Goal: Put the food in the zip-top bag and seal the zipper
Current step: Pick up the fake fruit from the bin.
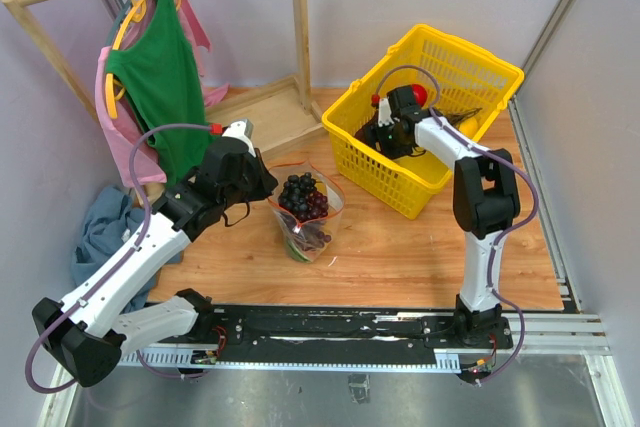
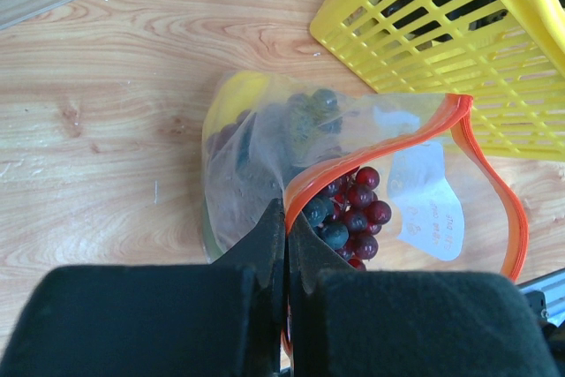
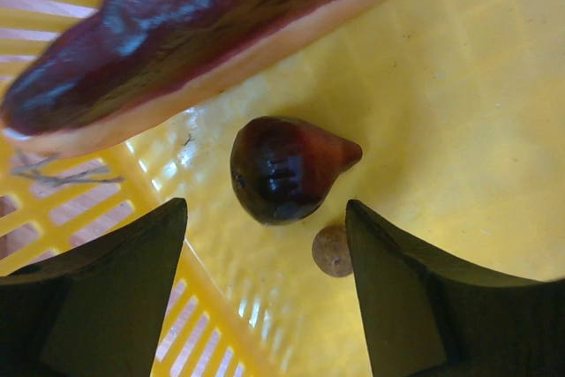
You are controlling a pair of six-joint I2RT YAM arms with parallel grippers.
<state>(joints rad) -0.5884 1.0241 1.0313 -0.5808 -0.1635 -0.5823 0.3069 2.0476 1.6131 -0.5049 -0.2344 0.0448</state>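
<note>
The zip-top bag [image 1: 305,217] lies mid-table, clear, with a white label [image 2: 430,207]. A dark purple grape bunch [image 1: 304,195] fills its mouth, and a green and red piece shows at its near end. My left gripper [image 2: 285,214] is shut on the red-orange zipper [image 2: 380,147], holding the mouth agape over the grapes [image 2: 353,209]. My right gripper [image 3: 265,209] is open, down inside the yellow basket [image 1: 470,72]. A dark red-brown pear-shaped fruit [image 3: 282,169] lies just beyond its fingertips, untouched.
On the basket floor lie a long dark-red piece with a pale edge [image 3: 194,33] and a small brown ball [image 3: 332,251]. A red round fruit [image 1: 421,95] and something yellow [image 1: 466,125] also sit in the basket. A clothes rack with garments [image 1: 160,77] stands at the back left.
</note>
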